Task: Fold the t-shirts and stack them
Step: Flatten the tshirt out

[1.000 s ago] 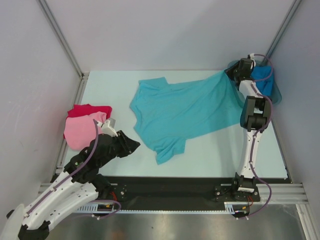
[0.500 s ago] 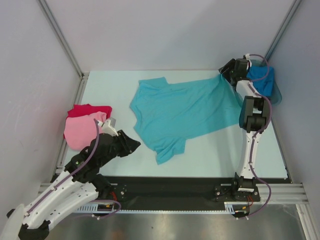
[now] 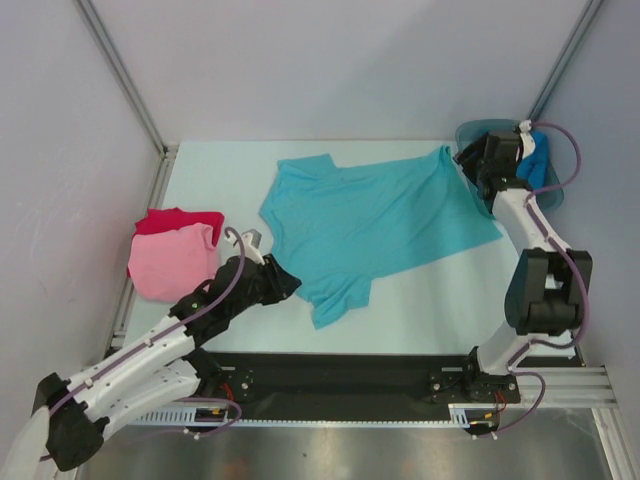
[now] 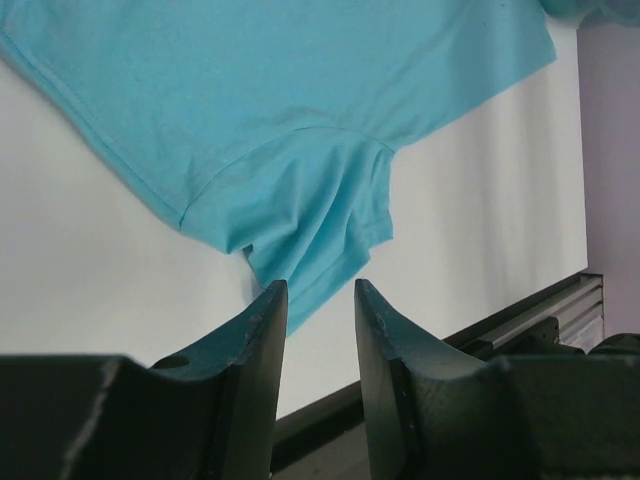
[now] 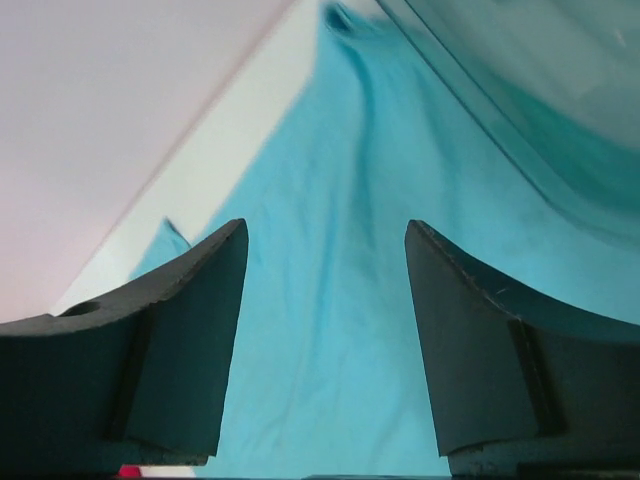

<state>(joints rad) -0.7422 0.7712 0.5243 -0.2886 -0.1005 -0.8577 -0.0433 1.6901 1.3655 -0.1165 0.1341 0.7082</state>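
**Q:** Quick one: where is everything placed right now?

**A:** The turquoise t-shirt [image 3: 375, 225] is spread flat across the middle of the surface [image 3: 430, 300]. Its neck is turned to the left and its hem runs toward the far right corner. A pink t-shirt [image 3: 168, 265] is folded at the left edge and laid partly over a red t-shirt [image 3: 180, 219], whose far edge sticks out behind it. The blue t-shirt [image 3: 541, 165] is bundled in the tub [image 3: 472, 131] in the far right corner.

**Q:** ok, and the fingers? Is anything being held?

**A:** Nope, nothing is gripped on either side. The left fingers [image 3: 290, 283] are hovering by the near sleeve [image 4: 310, 220]. In the wrist view only a narrow gap is left between them, and the sleeve's end is seen just past the tips. The cloth isn't actually touched. The right fingers [image 3: 466, 162] are held over the hem corner, right beside the tub. They are spread wide, and only turquoise cloth is seen below them. The tub's translucent wall is caught at the upper right of that wrist view.
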